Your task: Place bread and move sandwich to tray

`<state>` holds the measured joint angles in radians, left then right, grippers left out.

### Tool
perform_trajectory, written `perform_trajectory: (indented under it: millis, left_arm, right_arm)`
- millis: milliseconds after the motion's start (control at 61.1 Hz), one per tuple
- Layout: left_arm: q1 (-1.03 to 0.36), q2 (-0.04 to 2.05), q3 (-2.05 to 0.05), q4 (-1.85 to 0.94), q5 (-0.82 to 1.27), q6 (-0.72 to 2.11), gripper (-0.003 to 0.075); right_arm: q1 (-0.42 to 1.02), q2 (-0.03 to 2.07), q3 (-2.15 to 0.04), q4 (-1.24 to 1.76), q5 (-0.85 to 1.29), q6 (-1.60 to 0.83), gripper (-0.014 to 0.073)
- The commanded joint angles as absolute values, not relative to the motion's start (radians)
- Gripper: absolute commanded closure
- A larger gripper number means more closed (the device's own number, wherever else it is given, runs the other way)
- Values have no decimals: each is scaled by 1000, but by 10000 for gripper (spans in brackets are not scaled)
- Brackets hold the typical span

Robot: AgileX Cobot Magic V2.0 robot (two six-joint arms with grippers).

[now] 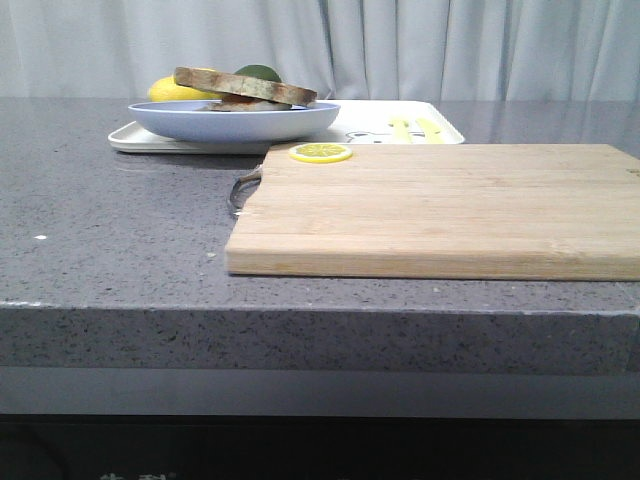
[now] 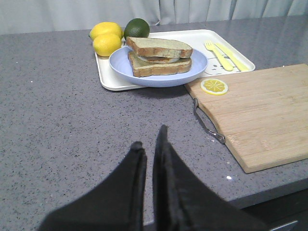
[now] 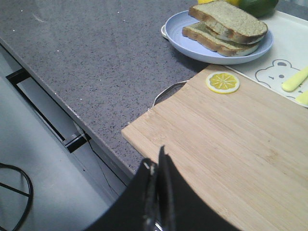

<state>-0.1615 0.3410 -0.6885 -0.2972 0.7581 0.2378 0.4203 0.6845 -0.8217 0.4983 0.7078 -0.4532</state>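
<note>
Sandwich point(image 2: 160, 57) on plate point(image 2: 120, 67), tray point(image 2: 108, 82) beneath, lettering unreadable.

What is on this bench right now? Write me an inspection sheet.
Surface: grey speckled stone counter.
Job's things: stacked brown-crusted bread sandwich on pale blue round plate, itself on flat white rectangular tray.
Clutter: wooden cutting board, yellow lemon slice on its corner, two lemons, green lime, yellow fork and knife.
Grippers: left gripper and right gripper shut, empty.
Cables: black cable below counter.
Surroundings: pale curtain.
</note>
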Motion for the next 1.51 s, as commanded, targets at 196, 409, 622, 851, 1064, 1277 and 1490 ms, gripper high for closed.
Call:
perform_trajectory:
  millis: [196, 409, 622, 851, 1064, 1277, 1490]
  left_arm:
    - [-170, 349, -711, -313, 674, 237, 741]
    - [-170, 349, -711, -313, 674, 237, 741]
    - [-170, 349, -711, -313, 674, 237, 741]
    - [-170, 310, -680, -212, 640, 217, 741]
    - [-168, 215, -481, -35, 434, 22, 741]
    - [-132, 128, -234, -37, 144, 22, 741]
    - [-122, 27, -58, -37, -37, 15, 741]
  right_arm:
    - [414, 681, -847, 528, 652, -460, 662]
    - [414, 681, -847, 528, 652, -460, 662]
    - [414, 681, -847, 528, 652, -460, 662]
    - [414, 681, -847, 528, 652, -460, 662]
    - [414, 681, -847, 528, 652, -460, 662]
    - [414, 681, -847, 528, 652, -460, 662]
    - [414, 681, -847, 528, 652, -460, 662]
